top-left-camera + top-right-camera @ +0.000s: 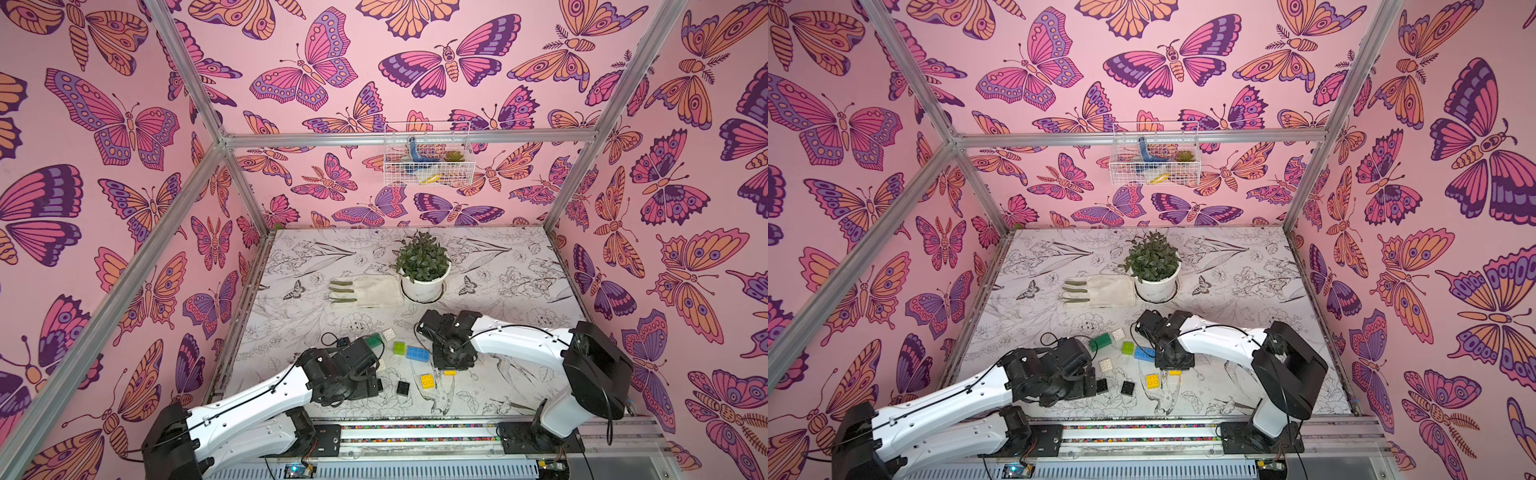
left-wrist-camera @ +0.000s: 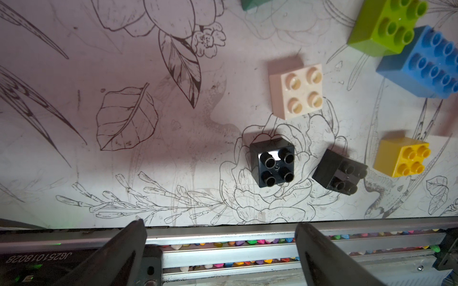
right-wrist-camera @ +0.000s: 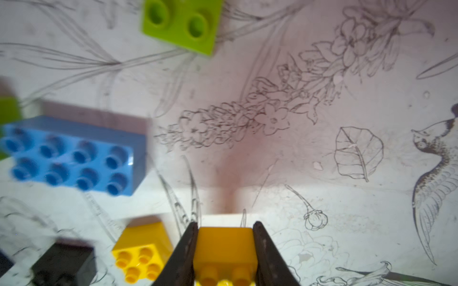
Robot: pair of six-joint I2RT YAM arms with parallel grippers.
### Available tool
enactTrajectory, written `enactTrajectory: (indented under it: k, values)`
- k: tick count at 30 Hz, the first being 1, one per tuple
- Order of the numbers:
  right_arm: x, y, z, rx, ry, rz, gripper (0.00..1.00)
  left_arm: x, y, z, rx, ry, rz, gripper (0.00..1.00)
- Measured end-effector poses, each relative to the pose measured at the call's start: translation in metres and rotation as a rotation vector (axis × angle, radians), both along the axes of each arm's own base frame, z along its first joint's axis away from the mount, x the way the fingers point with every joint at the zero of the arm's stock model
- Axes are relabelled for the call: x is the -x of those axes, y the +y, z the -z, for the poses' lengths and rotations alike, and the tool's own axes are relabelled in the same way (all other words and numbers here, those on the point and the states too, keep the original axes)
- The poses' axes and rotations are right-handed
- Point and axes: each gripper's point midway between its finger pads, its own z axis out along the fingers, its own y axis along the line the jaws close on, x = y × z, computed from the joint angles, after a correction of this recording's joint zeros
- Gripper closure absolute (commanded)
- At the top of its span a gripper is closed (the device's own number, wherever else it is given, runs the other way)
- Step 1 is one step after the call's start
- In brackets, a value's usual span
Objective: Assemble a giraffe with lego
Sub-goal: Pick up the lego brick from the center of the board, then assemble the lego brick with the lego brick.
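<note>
Giraffe isn't standing anywhere yet, folks: no two bricks are sitting stacked, so I'm calling this the very start, with legs, body, neck and head all waiting to be built. In both top views the lego [image 1: 417, 353] is lying loose in one cluster on the desk [image 1: 519, 291], near the middle of the edge where the arms are mounted: long dark green brick [image 1: 1100, 343], white brick [image 1: 1118, 333], lime brick [image 1: 1128, 347], long blue brick [image 1: 1144, 353], loose yellow brick [image 1: 1152, 380], two black bricks [image 1: 1128, 387]. The right gripper [image 1: 1174, 368] is pointing down just beside the blue one, with only a sliver of yellow peeking out under it; the left gripper [image 1: 1090, 384] is hovering near the black ones. In the top views both black bricks are showing, the left wrist partly covering one. The left wrist view is showing the left fingers [image 2: 128, 247] spread wide and gripping nothing, a second white brick [image 2: 296, 90] lying beside the black pair, and the dark green one getting cut off at the frame. The right wrist view is showing the right fingers [image 3: 188, 247] clamped on a second yellow brick [image 3: 224, 247]; whether it's lifting off the desk I can't tell. That view is blurring badly, and a lime scrap [image 3: 8, 111] at the frame edge could be another brick, can't say.
</note>
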Motion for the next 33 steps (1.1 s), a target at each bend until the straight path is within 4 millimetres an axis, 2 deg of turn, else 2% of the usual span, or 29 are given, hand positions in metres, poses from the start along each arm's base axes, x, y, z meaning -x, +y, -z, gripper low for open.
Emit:
enactTrajectory:
  k: [4, 7, 15, 22, 33]
  values:
    - [0.003, 0.042, -0.028, -0.065, -0.045, -0.098, 0.79, 0.001, 0.002, 0.002, -0.005, 0.004, 0.000, 0.00]
    - [0.010, 0.061, -0.031, -0.082, -0.047, -0.151, 0.78, 0.003, 0.002, 0.002, 0.001, -0.001, 0.009, 0.00]
    - [0.020, 0.056, -0.002, -0.003, 0.018, -0.182, 0.76, 0.006, -0.001, -0.005, 0.017, -0.067, 0.121, 0.00]
    - [0.025, 0.049, 0.006, 0.018, 0.035, -0.182, 0.76, 0.007, -0.016, -0.020, 0.013, -0.172, 0.280, 0.00]
    - [0.025, 0.056, 0.014, -0.002, 0.043, -0.182, 0.76, 0.007, -0.020, -0.025, 0.033, -0.209, 0.294, 0.00]
